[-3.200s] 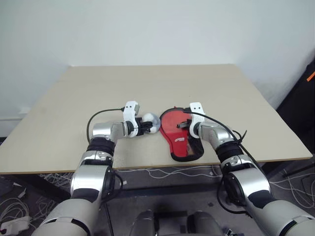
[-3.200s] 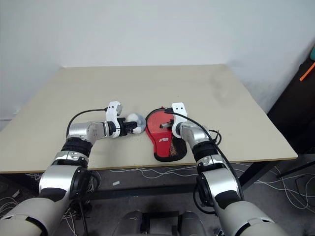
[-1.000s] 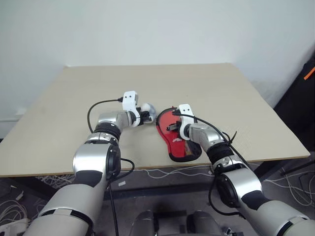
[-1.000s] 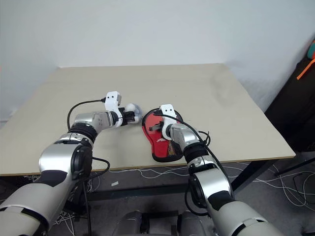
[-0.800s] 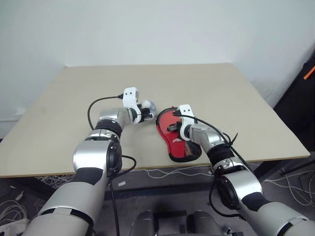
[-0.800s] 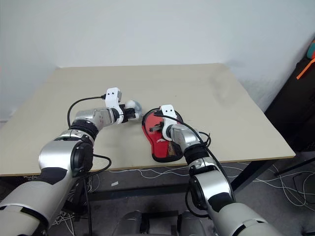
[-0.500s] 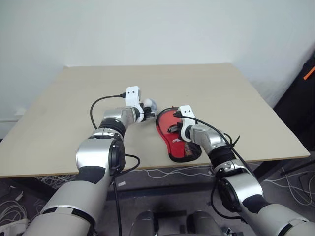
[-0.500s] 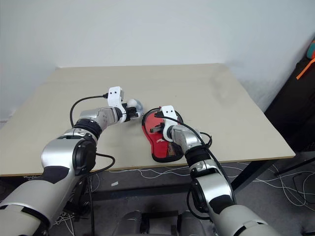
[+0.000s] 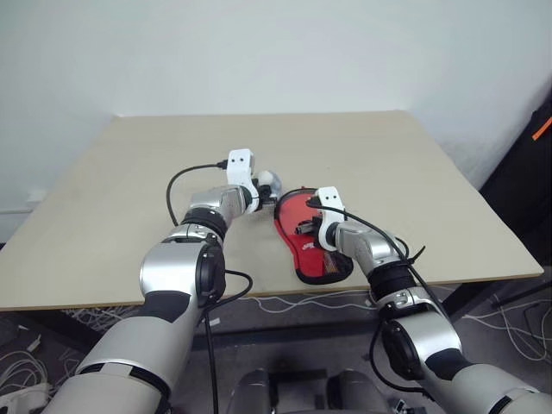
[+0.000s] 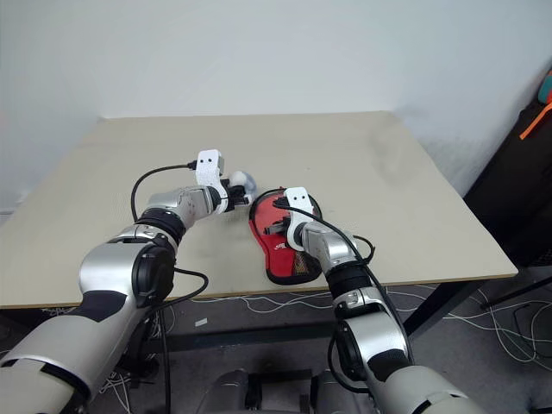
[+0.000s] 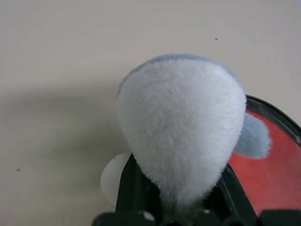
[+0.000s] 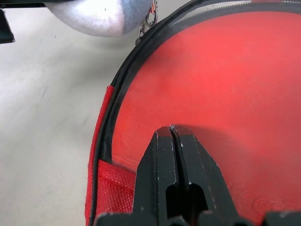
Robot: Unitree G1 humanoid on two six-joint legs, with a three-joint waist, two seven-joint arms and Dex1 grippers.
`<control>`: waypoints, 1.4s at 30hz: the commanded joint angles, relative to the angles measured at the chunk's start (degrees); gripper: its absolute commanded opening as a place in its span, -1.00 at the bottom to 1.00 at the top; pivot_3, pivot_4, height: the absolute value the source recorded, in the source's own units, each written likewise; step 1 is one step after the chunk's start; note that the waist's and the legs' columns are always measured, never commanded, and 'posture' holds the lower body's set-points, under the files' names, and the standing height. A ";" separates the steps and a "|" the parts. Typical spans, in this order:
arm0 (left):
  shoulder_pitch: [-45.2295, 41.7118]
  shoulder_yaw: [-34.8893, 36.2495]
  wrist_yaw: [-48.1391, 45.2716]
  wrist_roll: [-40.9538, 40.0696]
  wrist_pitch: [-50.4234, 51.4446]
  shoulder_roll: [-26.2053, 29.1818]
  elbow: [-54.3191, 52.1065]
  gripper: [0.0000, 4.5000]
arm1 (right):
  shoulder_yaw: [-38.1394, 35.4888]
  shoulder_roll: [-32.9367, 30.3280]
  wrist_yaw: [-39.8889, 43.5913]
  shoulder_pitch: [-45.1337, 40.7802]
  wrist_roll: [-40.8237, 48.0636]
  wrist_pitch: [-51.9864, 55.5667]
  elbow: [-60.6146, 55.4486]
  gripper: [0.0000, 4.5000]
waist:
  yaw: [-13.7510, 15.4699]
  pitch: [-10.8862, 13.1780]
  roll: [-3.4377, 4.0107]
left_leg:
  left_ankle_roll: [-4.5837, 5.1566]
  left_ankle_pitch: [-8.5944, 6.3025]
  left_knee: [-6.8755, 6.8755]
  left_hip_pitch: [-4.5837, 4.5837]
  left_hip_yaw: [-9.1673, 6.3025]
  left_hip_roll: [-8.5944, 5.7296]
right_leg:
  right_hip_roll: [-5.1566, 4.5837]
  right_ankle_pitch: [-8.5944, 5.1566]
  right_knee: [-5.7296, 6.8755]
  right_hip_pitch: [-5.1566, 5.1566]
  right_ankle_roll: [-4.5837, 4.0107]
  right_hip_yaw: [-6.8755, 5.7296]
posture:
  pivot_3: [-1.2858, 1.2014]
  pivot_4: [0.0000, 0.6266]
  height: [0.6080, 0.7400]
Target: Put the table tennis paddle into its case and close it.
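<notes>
Left of centre in the head view, the left gripper (image 9: 261, 191) is clamped on the soft ball (image 11: 181, 125), the zip's pull. At centre lies the case (image 9: 312, 241) with the paddle (image 12: 225, 89) inside. The right gripper (image 12: 172, 131), fingers pressed together and empty, pins it down. Paddle in; zipping looks unfinished.

We see two arms in glossy silver shells, each broken by black ribbed bands at elbow and forearm. A white angular bracket sits on each wrist, with a thin black cable looping back from it along the arm. The left end effector (image 11: 176, 200) and right end effector (image 12: 172, 134) each have two matte black fingers.
</notes>
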 commanded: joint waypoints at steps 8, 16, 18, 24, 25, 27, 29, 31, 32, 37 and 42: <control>0.57 -0.99 -3.44 1.39 -1.07 2.89 -2.84 -0.29 | -0.33 -1.37 -0.20 -1.00 0.56 -1.37 4.37 -1.00 | -0.01 0.00 0.00 | 0.00 0.00 -0.07 0.00 -0.02 0.00 | -0.01 0.04 0.00 -0.02 -0.02 -0.02 | 0.03 -1.00 0.73; 0.98 -1.27 -4.53 1.33 0.27 4.06 -3.43 0.52 | -0.05 -1.64 0.45 -1.57 0.76 -1.57 4.95 -1.00 | 0.01 0.00 0.00 | 0.00 0.00 -0.06 -0.01 -0.01 0.00 | -0.03 0.15 -0.01 -0.02 -0.03 -0.05 | 0.03 -1.00 0.73; 0.93 -1.19 -5.59 1.04 0.94 4.76 -3.92 0.52 | -0.21 -2.06 0.99 -1.42 1.19 -0.71 3.71 -1.00 | 0.01 0.00 0.00 | 0.00 0.00 -0.09 -0.01 -0.02 0.00 | -0.03 0.15 -0.01 -0.03 -0.03 -0.06 | 0.03 -1.00 0.73; 1.70 -1.87 -9.62 1.03 3.80 8.34 -6.41 0.52 | -0.48 -4.37 2.35 -0.56 1.99 1.55 0.28 -1.00 | 0.00 0.01 0.00 | 0.00 0.00 -0.10 -0.06 -0.01 0.00 | -0.03 0.14 -0.07 -0.07 -0.03 -0.05 | 0.03 -1.00 0.73; 2.02 -2.02 -9.97 1.11 3.99 8.86 -6.89 0.52 | -0.39 -4.61 2.45 -0.42 1.96 1.60 0.08 -1.00 | 0.00 0.01 0.00 | 0.00 0.00 -0.10 -0.06 0.00 0.00 | -0.03 0.14 -0.08 -0.07 -0.03 -0.04 | 0.03 -1.00 0.73; 2.93 -2.32 -11.36 1.07 4.96 9.99 -8.15 0.52 | -0.26 -4.85 2.52 -0.30 1.98 1.63 0.07 -1.00 | -0.01 0.01 0.00 | 0.00 0.00 -0.10 -0.06 0.01 0.00 | -0.03 0.14 -0.10 -0.07 -0.03 -0.03 | 0.03 -1.00 0.73; 3.99 -2.53 -11.97 1.09 5.71 10.87 -9.16 0.69 | -0.21 -4.85 2.29 -0.44 1.91 1.52 0.52 -1.00 | -0.02 0.01 0.00 | 0.00 0.00 -0.11 -0.05 0.01 0.00 | -0.02 0.14 -0.11 -0.08 -0.03 -0.02 | 0.03 -1.00 0.73; 4.94 -2.79 -12.71 1.09 6.31 11.33 -10.16 0.91 | -0.17 -4.66 2.10 -0.65 1.82 1.26 1.05 -1.00 | 0.00 0.01 0.00 | 0.00 0.00 -0.13 -0.05 0.01 0.01 | -0.02 0.14 -0.11 -0.09 -0.03 -0.02 | 0.03 -1.00 0.73; 5.35 -2.86 -12.96 1.04 6.98 11.56 -10.59 0.98 | -0.15 -4.51 2.00 -0.82 1.79 1.10 1.35 -1.00 | 0.01 0.01 0.00 | 0.00 0.00 -0.13 -0.05 0.01 0.01 | -0.02 0.14 -0.11 -0.09 -0.03 -0.03 | 0.03 -1.00 0.73; 7.22 -2.10 -14.99 -0.43 10.47 12.82 -13.41 0.98 | 0.00 -4.68 2.35 -1.19 2.07 2.42 0.29 -1.00 | -0.01 0.01 0.00 | 0.00 0.00 -0.13 -0.05 0.01 0.01 | -0.03 0.14 -0.10 -0.08 -0.03 -0.03 | 0.03 -1.00 0.73; 12.74 -3.72 -21.38 -2.06 16.59 13.87 -23.59 0.98 | -0.73 -9.18 4.24 0.20 3.00 7.73 -6.93 -1.00 | 0.03 0.02 0.02 | 0.00 0.00 -0.16 -0.08 0.02 0.01 | -0.05 0.13 -0.12 -0.11 -0.04 -0.03 | 0.03 -1.00 0.73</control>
